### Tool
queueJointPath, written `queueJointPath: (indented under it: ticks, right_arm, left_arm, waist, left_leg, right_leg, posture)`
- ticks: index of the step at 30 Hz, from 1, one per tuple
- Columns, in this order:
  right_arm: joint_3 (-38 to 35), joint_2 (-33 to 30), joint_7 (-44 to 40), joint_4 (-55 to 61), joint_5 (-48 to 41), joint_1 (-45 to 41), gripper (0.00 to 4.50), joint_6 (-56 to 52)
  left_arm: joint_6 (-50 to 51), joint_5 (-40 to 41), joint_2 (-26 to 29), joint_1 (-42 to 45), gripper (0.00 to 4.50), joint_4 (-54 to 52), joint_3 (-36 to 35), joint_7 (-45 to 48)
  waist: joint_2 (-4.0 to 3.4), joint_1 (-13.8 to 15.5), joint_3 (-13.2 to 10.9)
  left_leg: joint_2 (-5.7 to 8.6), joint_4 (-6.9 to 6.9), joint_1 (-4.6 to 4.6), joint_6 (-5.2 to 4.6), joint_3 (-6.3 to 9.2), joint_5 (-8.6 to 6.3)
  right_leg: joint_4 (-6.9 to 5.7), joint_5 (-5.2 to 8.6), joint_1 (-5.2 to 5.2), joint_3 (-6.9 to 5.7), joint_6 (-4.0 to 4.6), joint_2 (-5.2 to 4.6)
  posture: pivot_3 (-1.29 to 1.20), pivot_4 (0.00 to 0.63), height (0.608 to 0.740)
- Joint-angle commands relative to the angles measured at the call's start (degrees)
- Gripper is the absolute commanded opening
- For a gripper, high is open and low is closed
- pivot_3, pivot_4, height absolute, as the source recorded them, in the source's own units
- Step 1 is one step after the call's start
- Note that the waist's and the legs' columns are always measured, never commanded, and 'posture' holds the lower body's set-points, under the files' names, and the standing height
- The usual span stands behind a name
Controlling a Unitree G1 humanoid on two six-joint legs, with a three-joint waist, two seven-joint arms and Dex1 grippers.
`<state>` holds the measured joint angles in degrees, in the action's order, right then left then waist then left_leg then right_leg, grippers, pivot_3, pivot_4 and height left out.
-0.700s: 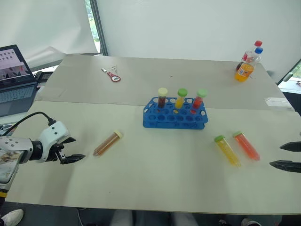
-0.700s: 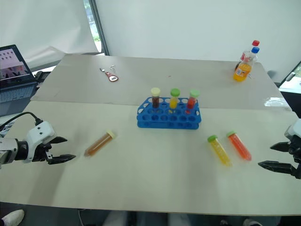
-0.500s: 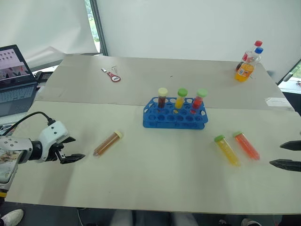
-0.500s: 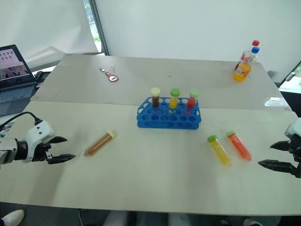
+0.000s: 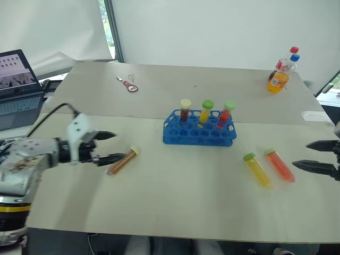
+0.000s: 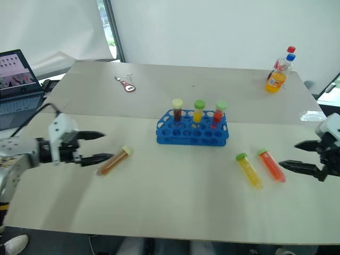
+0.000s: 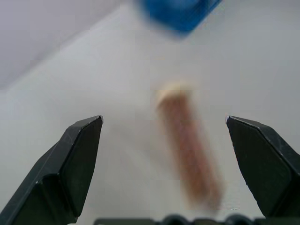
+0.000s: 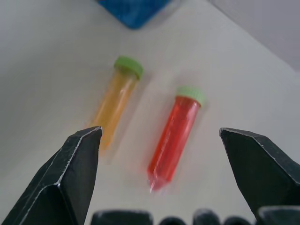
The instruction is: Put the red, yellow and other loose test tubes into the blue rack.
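**Both pincers lined up on loose tubes**

The left pincer [image 5: 109, 147] stands wide and empty, its fingers well above the height of the brown tube [image 5: 121, 161] lying on the table [image 5: 175, 202], aimed along it so the jaws can straddle it. The right pincer [image 6: 297, 155] is equally wide, empty, facing the red tube [image 6: 271, 164] and the yellow tube [image 6: 248, 170], which lie side by side, slightly apart. The blue rack [image 5: 198, 135] sits between both arms, already holding three capped tubes upright.
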<state>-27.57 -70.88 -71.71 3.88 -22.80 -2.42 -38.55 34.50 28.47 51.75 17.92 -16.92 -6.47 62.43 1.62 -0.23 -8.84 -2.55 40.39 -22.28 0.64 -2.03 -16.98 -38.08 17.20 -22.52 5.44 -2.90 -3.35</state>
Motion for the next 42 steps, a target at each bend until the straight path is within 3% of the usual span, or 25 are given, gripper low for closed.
queueJointPath:
  ticks: [1,7,11,18,25,26,34,35,42]
  right_arm:
    - [3.23,-0.64,5.67,3.76,-0.14,-3.52,4.46,-6.27]
    - [18.99,-3.13,10.44,1.5,2.55,-14.56,4.46,-18.57]
    - [29.27,-1.73,11.39,-4.92,6.45,-22.88,4.46,-21.12]
    - [40.19,5.29,12.65,-20.84,14.2,-35.08,4.46,-17.77]
    - [47.63,9.69,7.62,-34.35,20.37,-43.41,4.46,-12.92]
    - [48.51,9.98,6.67,-35.45,21.15,-44.03,3.93,-12.27]
    - [50.05,11.95,3.18,-39.77,24.72,-45.17,1.21,-10.05]
    - [49.22,12.01,3.3,-39.01,24.32,-44.88,1.04,-10.75]
    - [40.64,8.96,4.13,-27.0,20.06,-40.35,1.02,-14.88]
  left_arm:
    - [1.63,3.06,-2.46,4.29,4.46,-6.45,4.02,-0.06]
    - [1.82,3.87,-8.91,12.23,4.46,-7.82,11.66,0.59]
    - [0.18,3.38,-12.35,14.42,4.46,-7.63,15.03,1.05]
    - [-4.91,0.46,-16.33,15.45,4.46,-5.86,18.35,1.61]
    - [-6.94,-1.22,-18.26,14.71,4.46,-5.63,19.3,0.69]
    - [-7.03,-1.27,-18.36,14.62,4.5,-5.61,19.26,0.61]
    - [-7.85,-2.36,-18.43,13.53,4.5,-5.77,19.27,0.4]
    - [-7.97,-2.46,-18.37,13.45,4.5,-5.62,19.18,0.44]
    - [-8.66,-3.22,-17.93,13.4,4.5,-2.95,17.61,0.15]
  waist:
    - [0.0,0.0,0.0]
    - [0.0,-0.35,0.0]
    - [-0.01,-0.49,0.0]
    - [-0.02,-0.58,0.0]
    - [-0.04,-0.43,0.01]
    - [-0.04,-0.34,0.01]
    - [-0.06,-0.41,0.02]
    - [-0.06,-0.36,0.02]
    - [-0.11,-0.37,0.01]
  left_leg:
    - [0.0,0.0,0.0,0.0,0.02,0.0]
    - [0.06,0.05,0.01,0.0,0.01,0.01]
    - [0.06,0.05,-0.01,-0.01,0.04,0.01]
    - [0.06,0.07,-0.12,-0.02,-0.01,0.02]
    - [0.08,0.09,-0.18,-0.03,-0.03,0.03]
    - [0.07,0.09,-0.18,-0.03,-0.02,0.03]
    - [0.05,0.36,-0.48,-0.03,0.04,0.03]
    - [0.05,0.42,-0.52,-0.03,0.06,0.03]
    - [0.06,0.47,-0.57,-0.04,0.14,0.03]
  right_leg:
    - [0.0,0.0,0.0,0.0,0.0,0.01]
    - [0.01,0.0,0.0,0.05,0.0,0.0]
    - [0.04,0.0,-0.03,0.04,0.01,0.02]
    - [0.05,0.0,-0.19,0.08,0.01,0.01]
    - [0.01,0.0,-0.3,0.09,0.01,0.0]
    - [0.01,0.0,-0.3,0.07,0.01,0.0]
    - [-0.11,-0.01,-0.52,0.03,0.01,0.0]
    - [-0.12,-0.01,-0.52,0.01,0.01,0.0]
    - [-0.28,-0.02,-0.61,0.01,-0.01,0.0]
  posture:
    - [0.0,0.15,0.723]
    - [0.0,0.15,0.723]
    - [0.0,0.15,0.723]
    - [0.0,0.15,0.723]
    - [0.0,0.15,0.723]
    - [0.0,0.15,0.723]
    - [0.0,0.15,0.723]
    - [0.0,0.15,0.723]
    - [0.0,0.15,0.723]
